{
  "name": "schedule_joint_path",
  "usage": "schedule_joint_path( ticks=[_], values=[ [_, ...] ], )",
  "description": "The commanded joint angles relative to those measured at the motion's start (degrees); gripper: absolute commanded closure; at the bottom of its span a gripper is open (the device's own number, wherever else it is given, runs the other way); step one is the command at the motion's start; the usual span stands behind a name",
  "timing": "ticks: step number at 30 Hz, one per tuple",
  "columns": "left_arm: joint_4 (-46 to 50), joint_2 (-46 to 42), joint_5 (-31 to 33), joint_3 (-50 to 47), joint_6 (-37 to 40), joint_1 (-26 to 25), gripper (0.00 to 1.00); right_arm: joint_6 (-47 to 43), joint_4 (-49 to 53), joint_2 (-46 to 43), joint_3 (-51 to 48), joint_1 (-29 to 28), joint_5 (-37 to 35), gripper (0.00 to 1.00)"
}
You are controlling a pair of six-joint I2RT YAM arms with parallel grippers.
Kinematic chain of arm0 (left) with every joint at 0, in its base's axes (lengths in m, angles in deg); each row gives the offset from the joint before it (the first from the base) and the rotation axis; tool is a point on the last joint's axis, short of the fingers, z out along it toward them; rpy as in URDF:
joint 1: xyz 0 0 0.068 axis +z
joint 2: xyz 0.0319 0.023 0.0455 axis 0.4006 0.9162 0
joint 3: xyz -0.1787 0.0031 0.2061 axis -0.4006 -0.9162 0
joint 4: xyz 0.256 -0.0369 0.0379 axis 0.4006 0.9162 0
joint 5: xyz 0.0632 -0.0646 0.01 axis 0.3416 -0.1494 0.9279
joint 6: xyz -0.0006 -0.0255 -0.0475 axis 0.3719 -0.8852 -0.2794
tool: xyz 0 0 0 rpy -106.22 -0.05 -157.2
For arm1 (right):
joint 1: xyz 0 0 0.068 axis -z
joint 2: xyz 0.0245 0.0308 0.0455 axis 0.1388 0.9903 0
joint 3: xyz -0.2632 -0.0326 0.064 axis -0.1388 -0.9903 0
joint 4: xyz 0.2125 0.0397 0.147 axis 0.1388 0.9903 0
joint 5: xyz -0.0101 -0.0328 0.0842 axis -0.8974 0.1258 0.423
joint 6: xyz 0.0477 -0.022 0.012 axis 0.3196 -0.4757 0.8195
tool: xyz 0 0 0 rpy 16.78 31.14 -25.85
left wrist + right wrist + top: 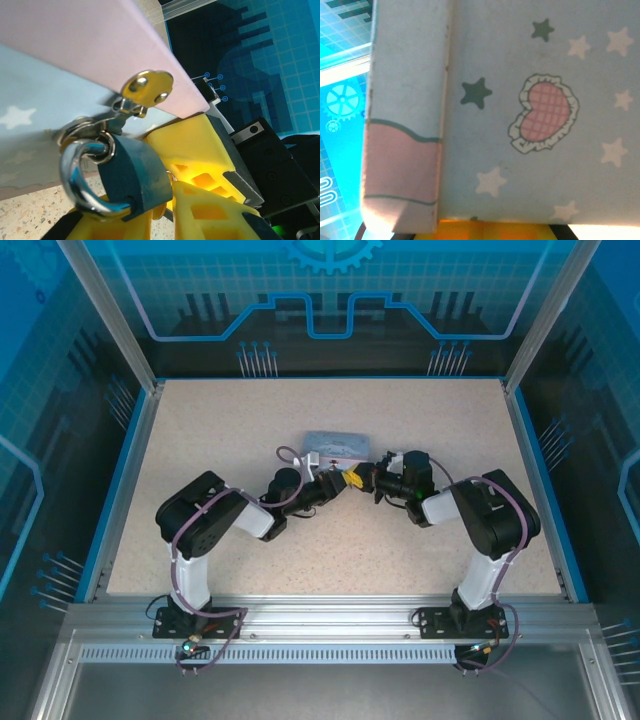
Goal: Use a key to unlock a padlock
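The padlock (134,172), with a dark body and a silver shackle (75,187), hangs from the hasp (147,87) of the pale blue tin box (335,446). My left gripper (150,206) has its yellow fingers (215,215) partly open around the padlock's body. My right gripper (363,480) comes in from the opposite side. Its yellow finger (200,147) sits at the padlock's base, where a thin metal sliver of the key (171,175) shows. The starred box face (530,115) lies right above the right gripper (490,233), whose fingers look closed together.
The box stands mid-table on the speckled surface (200,440), and both arms meet just in front of it. Blue rails (125,480) border the table at the left, right and back, with open surface all round the box.
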Motion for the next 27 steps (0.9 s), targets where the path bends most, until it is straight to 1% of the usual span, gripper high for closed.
schedule_joint_path(
  ticks=[1, 3, 5, 9, 11, 14, 17, 20, 25, 27],
  values=[
    [-4.4, -1.2, -5.8, 0.0, 2.0, -2.3, 0.78, -0.4, -0.2, -0.9, -1.0, -1.5, -1.8, 1.00],
    [-4.3, -1.5, -5.5, -0.5, 2.1, -2.2, 0.74, -0.9, 0.3, -0.8, -1.4, -1.4, -1.9, 1.00],
    [-3.3, -2.3, -5.0, -1.5, 2.4, -2.1, 0.64, -1.5, 0.9, -0.6, -1.7, -1.3, -2.0, 1.00],
    [-0.1, -5.3, -3.2, -4.6, 3.7, -1.4, 0.52, -2.4, 0.9, 1.0, -1.5, -1.1, -1.8, 1.00],
    [2.3, -7.4, -2.0, -6.7, 4.3, -0.7, 0.44, -3.0, 1.1, 1.9, -1.4, -1.1, -1.6, 1.00],
    [5.1, -10.3, -0.5, -10.3, 4.4, 0.5, 0.37, -4.0, 1.4, 3.1, -1.7, -1.3, -1.6, 1.00],
    [6.7, -12.2, 0.6, -13.2, 4.1, 1.2, 0.35, -5.0, 1.6, 3.7, -2.6, -1.8, -2.2, 1.00],
    [6.7, -11.8, 1.0, -13.8, 2.4, 1.4, 0.35, -5.5, 0.9, 3.9, -3.7, -2.3, -2.9, 1.00],
    [-1.7, -6.4, 2.5, -14.0, -4.3, 1.2, 0.38, -6.3, 1.8, 3.6, -5.0, -3.3, -3.9, 1.00],
    [-4.2, -4.4, 3.3, -13.7, -5.7, 0.9, 0.38, -6.2, 1.4, 3.8, -5.5, -3.9, -4.4, 1.00]
  ],
)
